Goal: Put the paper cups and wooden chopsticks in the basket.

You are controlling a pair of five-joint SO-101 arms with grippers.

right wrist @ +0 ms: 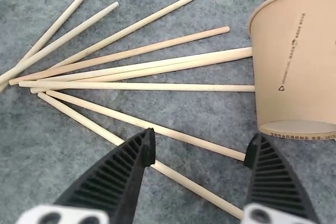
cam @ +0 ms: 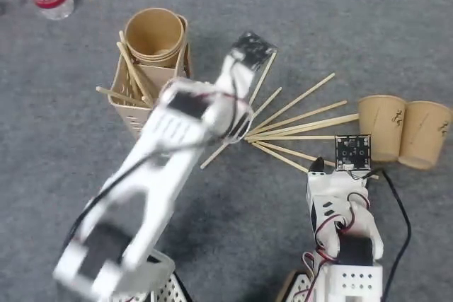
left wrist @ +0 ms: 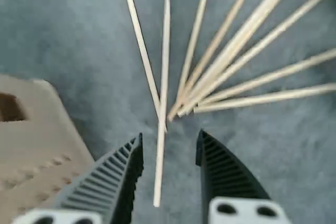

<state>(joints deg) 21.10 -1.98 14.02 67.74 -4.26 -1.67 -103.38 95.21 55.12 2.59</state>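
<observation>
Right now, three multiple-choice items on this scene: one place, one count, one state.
1. Loose cups lie: A by the bottle; B near the right gripper, past the chopsticks; C at the table's near edge.
2. Cups outside the basket: A one; B two; C four.
3. Left gripper: A open; B shut on a chopstick; C shut on a cup.
Answers: 1 B, they lie at the chopsticks' far ends; 2 B, two lie side by side; 3 A, its jaws stand apart, one chopstick between them.
</observation>
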